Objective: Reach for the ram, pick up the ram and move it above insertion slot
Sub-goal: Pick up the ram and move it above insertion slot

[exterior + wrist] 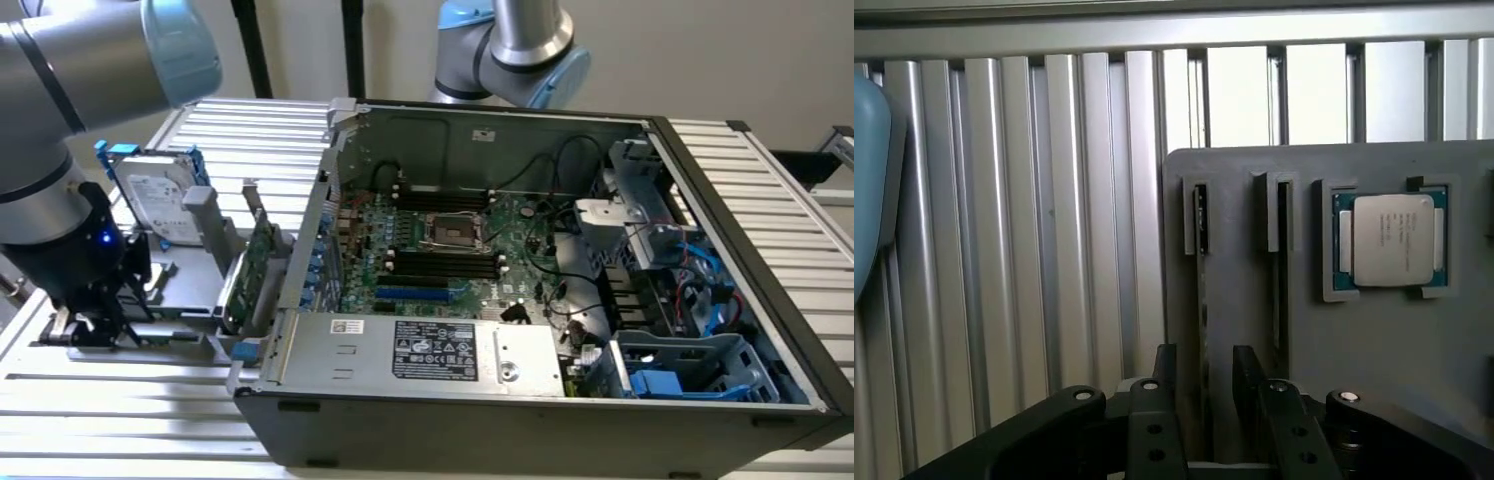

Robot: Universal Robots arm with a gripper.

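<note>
The ram (1202,290) stands on edge in a narrow slot of the grey holder block (1234,310), and I see it as a thin dark-green strip. My gripper (1205,385) is open, its two black fingers (1165,385) standing one on each side of the ram's near end with a gap to the stick. In the exterior view, my gripper (91,322) is low over the grey holder (174,300) at that view's left, outside the computer case. The motherboard's black memory slots (447,264) lie inside the open case.
A second slot (1282,260) runs beside the ram, and a processor chip (1392,240) sits in a pocket further along. A hard drive with blue rails (158,205) and a green expansion card (254,268) stand between my gripper and the case wall (304,250). Another arm (514,50) rises behind the case.
</note>
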